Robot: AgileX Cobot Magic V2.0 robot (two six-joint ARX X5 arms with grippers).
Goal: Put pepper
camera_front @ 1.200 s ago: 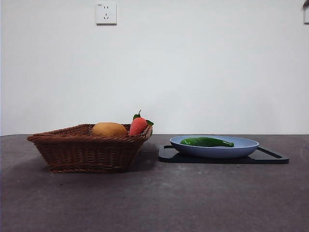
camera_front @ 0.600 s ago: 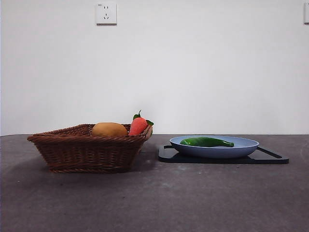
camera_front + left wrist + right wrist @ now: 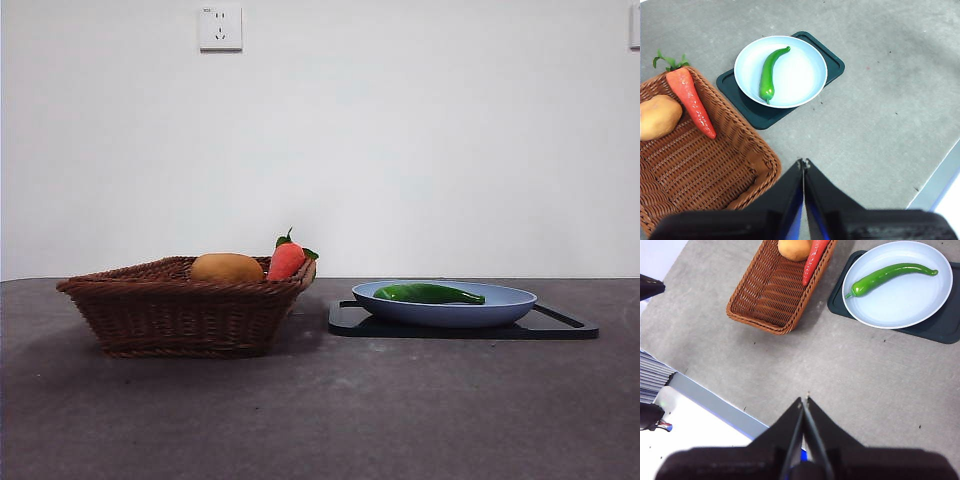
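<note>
The pepper [image 3: 767, 73] on the plate [image 3: 805, 87] looks light, glossy and slippery, best pinched mid-body; both the left gripper [image 3: 803, 162] and right gripper [image 3: 803, 400] hang high, jaws pressed together

Open grey tabletop [image 3: 330, 410] lies in front of the brown woven wicker basket [image 3: 185, 305] and the pale blue round plate [image 3: 445, 303] on its flat black tray [image 3: 560, 325]. A narrow bare gap separates basket and tray. Nothing hangs above either; both grippers wait high, jaws closed.
</note>
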